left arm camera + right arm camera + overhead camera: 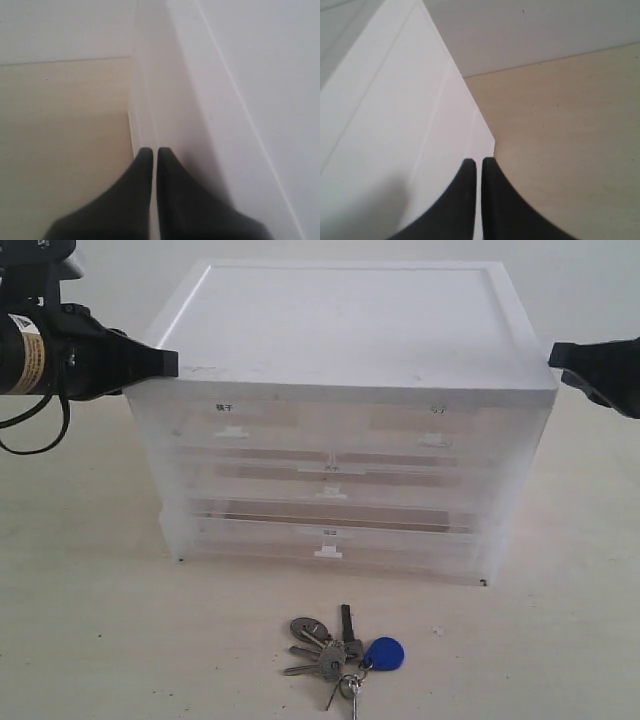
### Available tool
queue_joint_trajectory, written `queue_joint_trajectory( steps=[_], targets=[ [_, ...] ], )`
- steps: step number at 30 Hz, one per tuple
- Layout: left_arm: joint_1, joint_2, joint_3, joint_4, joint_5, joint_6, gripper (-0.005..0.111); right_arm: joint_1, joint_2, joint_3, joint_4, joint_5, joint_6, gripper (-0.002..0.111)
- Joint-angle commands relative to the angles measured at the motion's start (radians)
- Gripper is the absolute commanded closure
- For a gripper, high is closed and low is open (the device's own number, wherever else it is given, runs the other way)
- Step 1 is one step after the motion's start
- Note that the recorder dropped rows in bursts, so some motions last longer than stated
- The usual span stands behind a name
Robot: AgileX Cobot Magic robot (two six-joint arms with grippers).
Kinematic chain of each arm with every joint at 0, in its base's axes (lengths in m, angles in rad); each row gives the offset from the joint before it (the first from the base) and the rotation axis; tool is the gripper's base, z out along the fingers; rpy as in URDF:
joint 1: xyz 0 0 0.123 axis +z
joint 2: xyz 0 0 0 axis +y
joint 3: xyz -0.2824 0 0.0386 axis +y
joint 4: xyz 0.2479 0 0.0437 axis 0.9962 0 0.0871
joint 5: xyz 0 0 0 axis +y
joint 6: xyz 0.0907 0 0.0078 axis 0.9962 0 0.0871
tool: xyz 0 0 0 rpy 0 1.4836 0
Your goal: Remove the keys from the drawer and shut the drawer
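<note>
The keys [337, 650] are laid on the table [100, 640] before the drawer cabinet [340, 440], roughly midway between the closed left claw [172, 362] and closed right claw [553, 352].

Drawer unit [340, 420] stands mid-table [90, 630]. Keys [335, 652] lie on the table before the unit's front centre, near it but apart, with the fob [386, 653] on the bunch's right side. Left gripper [168, 362] sits at the unit's top left corner, right gripper [553, 352] at its top right corner.
</note>
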Motion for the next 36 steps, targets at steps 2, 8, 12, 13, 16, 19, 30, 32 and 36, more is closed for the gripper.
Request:
queue_joint_trajectory(
  steps=[2, 8, 12, 13, 16, 19, 30, 32, 36],
  targets=[
    [-0.073, -0.005, 0.048, 0.04, -0.222, 0.03, 0.102, 0.074, -0.072, -0.056, -0.112, -0.222, -0.007, 0.109],
    [-0.071, -0.007, 0.048, 0.04, -0.196, 0.05, 0.102, 0.074, -0.098, -0.109, -0.129, -0.121, 0.066, 0.109],
    [-0.071, -0.007, 0.048, 0.04, -0.174, 0.062, 0.102, 0.074, -0.04, -0.118, -0.182, -0.054, 0.102, 0.109],
    [-0.071, -0.007, 0.048, 0.04, -0.173, 0.068, 0.102, 0.074, -0.024, -0.123, -0.191, -0.025, 0.099, 0.109],
    [-0.071, -0.018, 0.048, 0.04, -0.145, 0.067, 0.102, 0.074, -0.019, -0.131, -0.198, 0.096, 0.062, 0.109],
    [-0.071, -0.039, 0.048, 0.04, -0.125, 0.07, 0.102, 0.072, -0.061, -0.135, -0.177, 0.137, 0.028, 0.109],
    [-0.071, -0.188, 0.048, 0.04, 0.006, 0.079, 0.102, 0.06, -0.19, -0.142, -0.121, 0.429, -0.039, 0.109],
    [-0.071, -0.224, 0.048, 0.04, 0.016, 0.077, 0.102, 0.028, -0.14, -0.142, -0.117, 0.381, -0.029, 0.109],
    [-0.071, -0.25, 0.05, 0.04, -0.024, 0.06, 0.102, -0.021, -0.041, -0.142, -0.115, 0.192, 0.044, 0.109]
  ],
)
